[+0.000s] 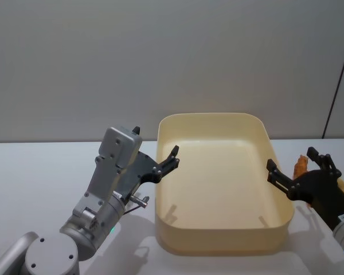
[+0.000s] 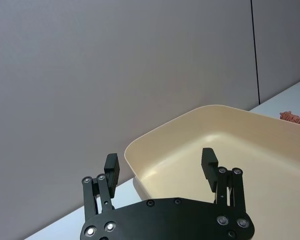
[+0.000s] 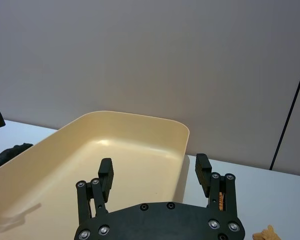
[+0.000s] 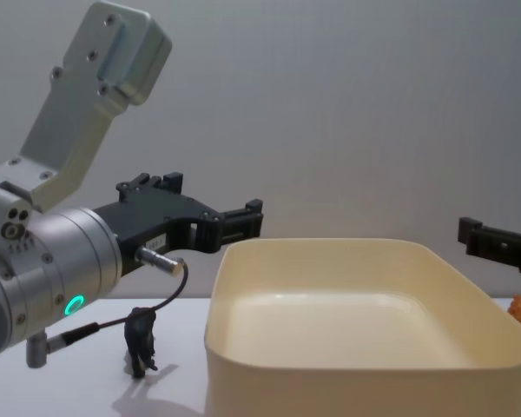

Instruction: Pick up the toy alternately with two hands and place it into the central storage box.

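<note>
Between left gripper (image 2: 160, 160) and right gripper (image 3: 154, 163) — storage box (image 1: 218, 240).

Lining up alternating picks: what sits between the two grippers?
The central storage box fills the stretch between the left gripper and right gripper, clearest in the head view.

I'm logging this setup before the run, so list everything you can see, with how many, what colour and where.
storage box: one, cream-yellow, middle of the table, nothing inside
toy animal: one, dark, standing on the table left of the box
second toy: one, orange, on the table right of the box
table: one, white
wall: one, grey, behind the table
left pincer: one, black, open, raised by the box's left rim
right pincer: one, black, open, by the box's right rim
</note>
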Motion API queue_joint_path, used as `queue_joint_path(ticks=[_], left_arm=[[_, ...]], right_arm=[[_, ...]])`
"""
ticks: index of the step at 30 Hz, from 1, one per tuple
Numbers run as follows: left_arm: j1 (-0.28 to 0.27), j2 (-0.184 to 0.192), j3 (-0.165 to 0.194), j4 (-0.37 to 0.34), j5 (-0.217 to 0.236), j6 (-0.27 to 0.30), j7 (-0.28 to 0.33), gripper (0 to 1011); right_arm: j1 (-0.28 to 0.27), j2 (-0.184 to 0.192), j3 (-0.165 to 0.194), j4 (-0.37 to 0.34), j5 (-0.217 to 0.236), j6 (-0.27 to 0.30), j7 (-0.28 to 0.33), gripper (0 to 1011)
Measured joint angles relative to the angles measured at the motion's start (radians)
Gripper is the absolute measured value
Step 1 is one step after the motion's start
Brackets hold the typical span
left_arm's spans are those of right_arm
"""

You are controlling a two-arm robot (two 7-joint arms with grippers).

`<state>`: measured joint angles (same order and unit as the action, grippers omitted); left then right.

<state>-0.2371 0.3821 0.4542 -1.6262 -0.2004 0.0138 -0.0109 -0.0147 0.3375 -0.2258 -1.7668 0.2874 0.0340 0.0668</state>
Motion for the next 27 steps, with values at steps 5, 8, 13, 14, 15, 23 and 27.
queue_joint_path(ticks=[5,8,13,14,15,23,27], left_arm=[[0.000,0.000,0.000,0.000,0.000,0.000,0.000,1001],[0.000,0.000,0.000,0.000,0.000,0.000,0.000,1001],[0.000,0.000,0.000,0.000,0.000,0.000,0.000,1001],[0.000,0.000,0.000,0.000,0.000,0.000,0.000,1001],[0.000,0.000,0.000,0.000,0.000,0.000,0.000,1002],[0.000,0.000,0.000,0.000,0.000,0.000,0.000,1002],[0.000,0.000,0.000,0.000,0.000,0.000,0.000,1001]], right_arm=[[0.000,0.000,0.000,0.000,0.000,0.000,0.000,1001],[0.000,0.000,0.000,0.000,0.000,0.000,0.000,1001],[0.000,0.000,0.000,0.000,0.000,0.000,0.000,1001],[0.000,0.000,0.000,0.000,0.000,0.000,0.000,1001],[0.000,0.000,0.000,0.000,0.000,0.000,0.000,1001],[0.000,0.000,0.000,0.000,0.000,0.000,0.000,1001],[0.000,0.000,0.000,0.000,0.000,0.000,0.000,1001]])
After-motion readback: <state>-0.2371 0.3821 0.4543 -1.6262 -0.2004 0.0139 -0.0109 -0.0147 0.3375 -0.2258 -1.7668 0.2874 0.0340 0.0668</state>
